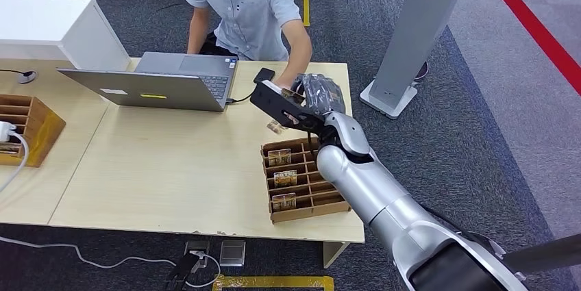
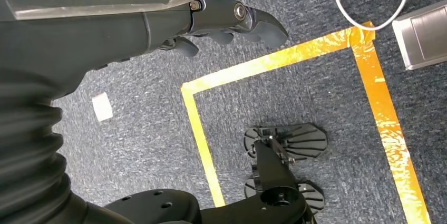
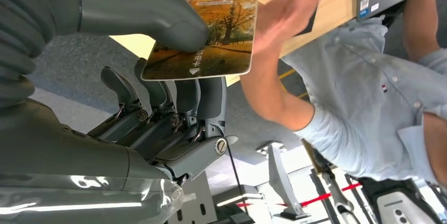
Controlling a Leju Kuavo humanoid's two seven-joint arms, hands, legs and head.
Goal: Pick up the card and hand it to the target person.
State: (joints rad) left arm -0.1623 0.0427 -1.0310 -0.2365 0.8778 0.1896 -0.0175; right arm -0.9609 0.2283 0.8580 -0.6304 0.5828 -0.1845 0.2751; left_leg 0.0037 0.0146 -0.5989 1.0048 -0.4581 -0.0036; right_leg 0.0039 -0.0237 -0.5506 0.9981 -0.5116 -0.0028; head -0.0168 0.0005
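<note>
Right hand (image 3: 158, 76) pinches the hotel key card (image 3: 203, 31) under its thumb, person's hand (image 3: 284, 21) just beyond the card's far edge, so keep grip steady until they grasp it; left hand (image 2: 211, 21) hangs empty, fingers loosely curled.

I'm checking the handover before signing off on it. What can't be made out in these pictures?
- Card: in the head view the right hand and wrist camera hide it; in the right wrist view the thumb covers the middle of its left side.
- Person's hand: fingertips cut off by the right wrist picture's edge, so its grip on the card is unclear.
- Cards in the wooden rack: print too small, head view.
- Left hand: fingers partly hidden behind its own cover.
</note>
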